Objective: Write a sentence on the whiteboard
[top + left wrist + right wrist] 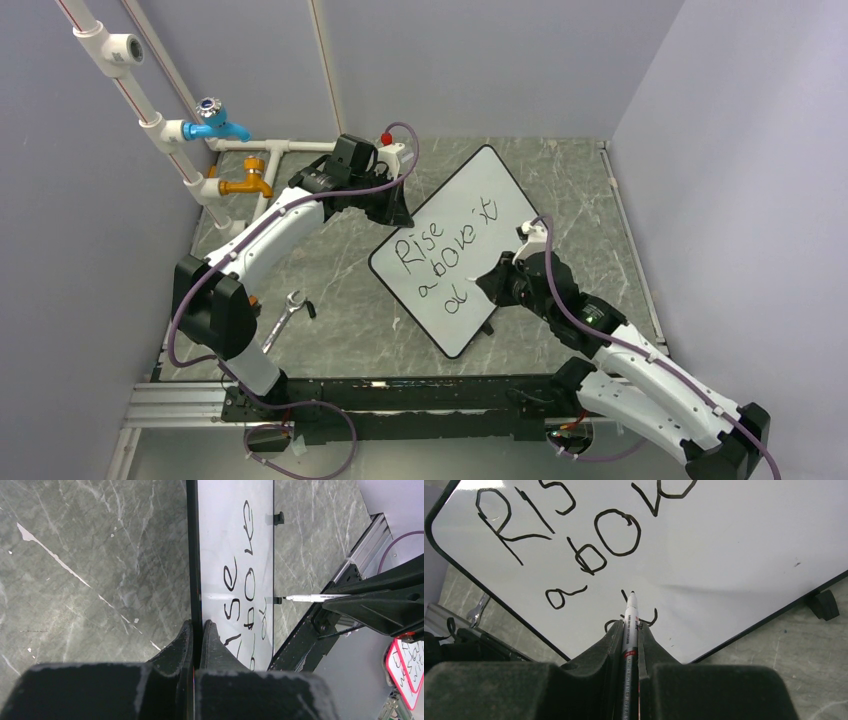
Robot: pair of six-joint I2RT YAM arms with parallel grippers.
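The whiteboard (490, 190) lies slanted on the table, black-rimmed. The sentence (437, 255) shows as black letters, "Rise", "above it" and a third line starting "al", partly under the right arm. My left gripper (398, 215) is shut on the board's left rim; in the left wrist view its jaws (197, 625) pinch the black edge of the whiteboard (220, 540). My right gripper (492, 285) is shut on a white marker (630, 615). The marker tip hovers just off the third line of the sentence (574, 540) on the whiteboard (734, 545). The marker (315, 598) also shows in the left wrist view.
A wrench (285, 315) lies on the table left of the board. White pipes with a blue tap (215, 122) and a yellow tap (250, 183) stand at the back left. Grey walls close in the table, and a metal rail (400, 395) runs along the near edge.
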